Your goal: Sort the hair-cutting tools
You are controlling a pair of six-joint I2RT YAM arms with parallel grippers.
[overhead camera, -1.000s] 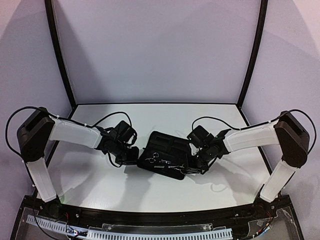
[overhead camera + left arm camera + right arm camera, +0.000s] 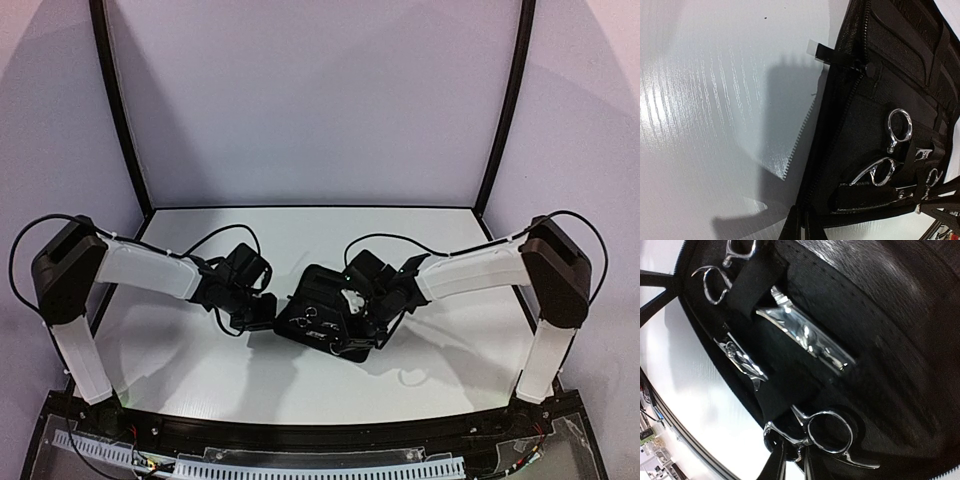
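A black zip case (image 2: 318, 285) lies open in the middle of the table. Silver scissors with ring handles are tucked under its straps. In the left wrist view three ring handles (image 2: 900, 127) show inside the case (image 2: 900, 55). My left gripper (image 2: 262, 312) is at the case's left edge, and its fingers (image 2: 796, 227) are shut on the zipper rim. My right gripper (image 2: 352, 310) is over the case's inside. Its fingers (image 2: 776, 467) are closed on the ring handle of one pair of scissors (image 2: 827, 435). A second pair (image 2: 715, 285) lies further up the case. No comb shows.
Bare blades (image 2: 805, 337) lie under a black strap inside the case (image 2: 900, 315). The white tabletop (image 2: 200, 370) surrounds the case. Black frame posts (image 2: 120, 110) stand at the table's back corners. A cable tray (image 2: 300, 465) runs along the near edge.
My right gripper has moved left, from the case's right front edge to over its middle. The left arm and the case have stayed put.
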